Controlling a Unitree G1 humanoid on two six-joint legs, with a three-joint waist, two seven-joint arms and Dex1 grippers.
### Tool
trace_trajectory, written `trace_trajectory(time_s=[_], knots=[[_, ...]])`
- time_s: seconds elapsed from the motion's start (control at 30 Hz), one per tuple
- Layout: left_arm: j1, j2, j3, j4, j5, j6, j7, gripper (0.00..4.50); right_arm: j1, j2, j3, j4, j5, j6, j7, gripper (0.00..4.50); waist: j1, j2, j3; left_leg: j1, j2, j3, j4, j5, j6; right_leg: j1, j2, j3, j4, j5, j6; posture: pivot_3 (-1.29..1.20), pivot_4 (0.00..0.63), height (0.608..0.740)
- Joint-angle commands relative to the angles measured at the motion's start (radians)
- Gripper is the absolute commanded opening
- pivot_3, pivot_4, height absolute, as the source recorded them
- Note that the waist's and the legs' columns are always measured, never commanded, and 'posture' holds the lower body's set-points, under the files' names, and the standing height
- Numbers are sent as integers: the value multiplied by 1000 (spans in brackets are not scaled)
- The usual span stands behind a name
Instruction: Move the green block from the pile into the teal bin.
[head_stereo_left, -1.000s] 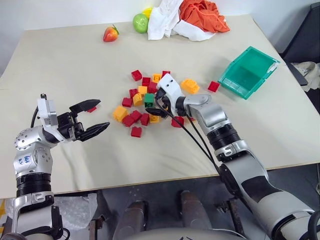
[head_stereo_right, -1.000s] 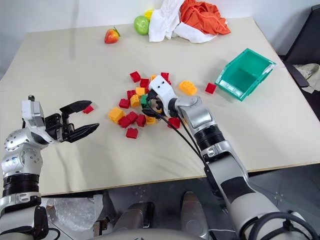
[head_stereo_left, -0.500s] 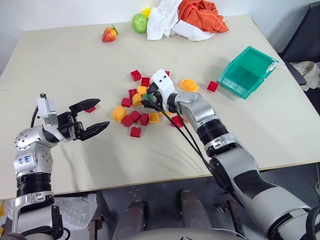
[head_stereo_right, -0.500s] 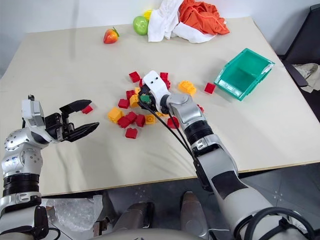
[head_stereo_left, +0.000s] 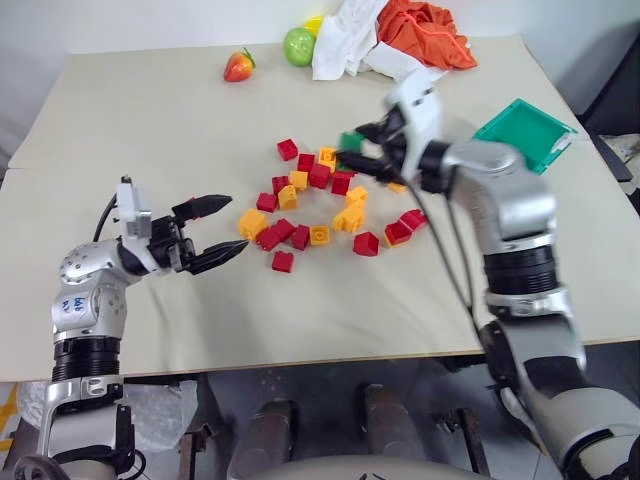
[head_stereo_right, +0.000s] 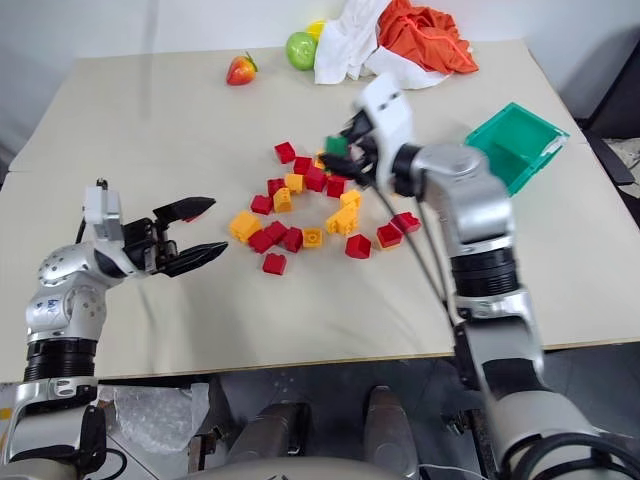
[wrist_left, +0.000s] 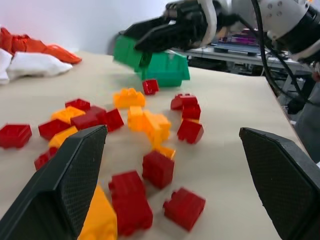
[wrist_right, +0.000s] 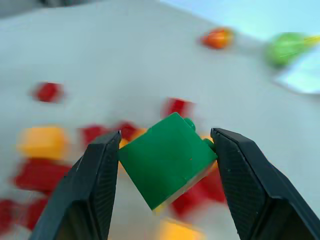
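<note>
The green block, a small dark green brick with studs on one face, sits tilted between the right gripper fingers, clamped on two sides; it hangs above the pile, short of the teal bin. The left gripper stands wide open, holding nothing.

— What's the block like in my pincer?

— Green block: smooth hard plastic, slight sheen. My right gripper has black fingers w/ a fine cross-hatched grip texture, matt.

— The rest?

— Pile: same glossy plastic, red, orange, yellow. Teal bin: translucent plastic, smooth. Table: matt beige, looks like board. Cloths at the back: soft, crumpled fabric, white & orange. My arm shells: silvery, satin finish.
</note>
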Motion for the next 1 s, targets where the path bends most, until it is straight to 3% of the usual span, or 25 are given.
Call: trace_trajectory(time_s=[0.03, 0.27, 0.53, 0.73, 0.87, 1.0], knots=[[-66, -42, -79, -36, 76, 10, 86, 4500, -15, -143, -30, 58, -85, -81, -34, 2490, 6, 0, 0, 0, 0, 0, 0, 0, 0, 0, 0, 0, 0, 0, 0, 0, 150, 740], [-278, -187, -221, 109, 252, -20, 250, 4500, -110, -302, -42, 427, -201, -256, -170, 2490, 14, 0, 0, 0, -5, 5, -1, -1, 1, -1, 0, 2, -2, 1, 1, 0, 150, 740], [-492, -315, -287, 365, 369, -125, 313, 4500, -212, -267, -13, 775, -276, -440, -311, 2490, -8, -1, 1, -1, -5, 6, -4, -1, 2, -1, 0, 2, -4, 1, 2, 0, 150, 740], [-558, -333, -244, 442, 351, -36, 351, 4500, -226, -247, -35, 818, -257, -497, -306, 4479, -7, -1, 1, -1, -5, 6, -3, -1, 2, -1, 0, 2, -4, 1, 2, 0, 150, 740], [-540, -315, -200, 406, 321, -24, 343, 4500, -212, -257, -54, 785, -238, -501, -283, 4479, -4, -1, 1, -1, -5, 5, -2, -1, 2, -1, 0, 2, -4, 1, 2, 0, 150, 740], [-438, -275, -91, 236, 188, 79, 323, 4500, -100, -248, -103, 569, -114, -449, -99, 4479, -4, -1, 1, -1, -1, 5, -2, -1, 1, -1, -1, 2, -4, 1, 2, 0, 150, 740]])
